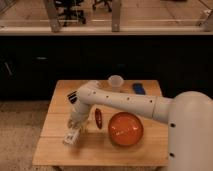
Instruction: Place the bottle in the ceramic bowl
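Note:
The bottle (71,136) is small and white with a grey-printed label, at the front left of the wooden table (55,150). My gripper (75,129) points down at the end of the white arm and is shut on the bottle's upper end, holding it close over the table. The ceramic bowl (125,129) is wide, glossy and orange-red. It stands to the right of the gripper, about a bowl's width away, and holds nothing.
A small dark red object (98,118) stands between the gripper and the bowl. A translucent cup (115,82) and a blue object (138,89) sit at the back. A black ribbed bar (72,97) lies at the back left. A dark counter runs behind the table.

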`<move>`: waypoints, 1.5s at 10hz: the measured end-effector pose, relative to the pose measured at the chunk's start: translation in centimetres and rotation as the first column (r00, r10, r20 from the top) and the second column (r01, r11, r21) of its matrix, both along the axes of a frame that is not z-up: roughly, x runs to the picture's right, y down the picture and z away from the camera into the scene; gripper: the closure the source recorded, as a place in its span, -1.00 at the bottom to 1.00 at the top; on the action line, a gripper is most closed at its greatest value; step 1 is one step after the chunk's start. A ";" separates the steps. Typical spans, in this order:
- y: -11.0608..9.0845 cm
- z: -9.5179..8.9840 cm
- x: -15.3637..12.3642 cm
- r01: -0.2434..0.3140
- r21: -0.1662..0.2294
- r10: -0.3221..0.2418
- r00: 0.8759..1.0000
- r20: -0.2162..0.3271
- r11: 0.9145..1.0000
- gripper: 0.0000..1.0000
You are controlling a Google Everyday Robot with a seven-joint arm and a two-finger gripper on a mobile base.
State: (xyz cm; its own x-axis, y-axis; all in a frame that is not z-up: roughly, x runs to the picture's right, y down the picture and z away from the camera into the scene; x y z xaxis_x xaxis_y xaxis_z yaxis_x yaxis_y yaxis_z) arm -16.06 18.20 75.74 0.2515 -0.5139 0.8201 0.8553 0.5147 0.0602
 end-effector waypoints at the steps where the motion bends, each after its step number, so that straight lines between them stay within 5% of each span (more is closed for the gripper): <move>1: -0.4 -0.2 0.9 -0.024 0.006 0.024 1.000 0.001 1.000 1.00; 5: -1.9 -0.3 5.4 -0.135 0.026 0.136 0.990 -0.030 0.990 1.00; 10: -3.7 0.0 11.7 -0.271 0.078 0.278 0.956 -0.091 0.959 1.00; 15: -5.2 -1.2 13.7 -0.333 0.131 0.345 0.936 -0.075 0.934 1.00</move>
State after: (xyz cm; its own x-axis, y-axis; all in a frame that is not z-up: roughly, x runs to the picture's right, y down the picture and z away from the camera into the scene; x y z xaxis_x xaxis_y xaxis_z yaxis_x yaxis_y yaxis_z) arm -2.38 13.04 74.58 0.5009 -0.4736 0.7244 0.6356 0.7694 0.0634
